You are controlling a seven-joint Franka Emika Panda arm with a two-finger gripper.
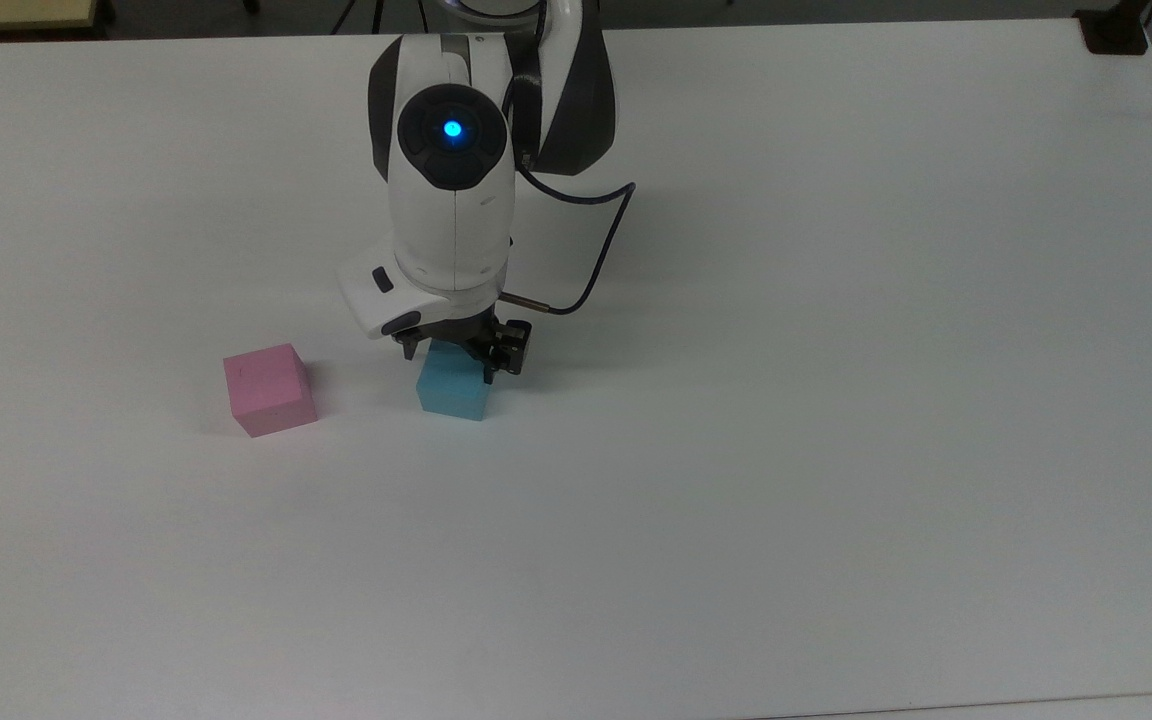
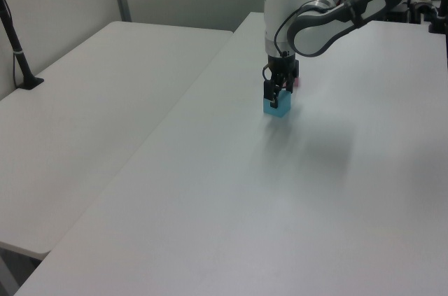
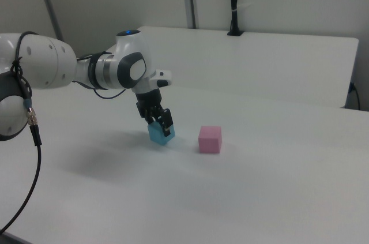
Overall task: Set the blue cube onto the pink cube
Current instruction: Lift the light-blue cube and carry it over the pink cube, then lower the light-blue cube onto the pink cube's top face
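Directly under the gripper [image 1: 449, 362], the blue cube [image 1: 451, 390] is sitting between its parted fingers, while the pink cube [image 1: 269, 389] is resting at nine o'clock in the top view.

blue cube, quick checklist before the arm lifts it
1. End effector down over the blue cube, fingers on either side: ok.
2. Fingers closed firmly on the cube: cannot tell.
3. Pink cube sits apart from the blue one, on the top view's left: ok.
4. Pink cube's top is bare: ok.
5. Table between the cubes is free: ok.
6. Cable hangs away from both cubes: ok.
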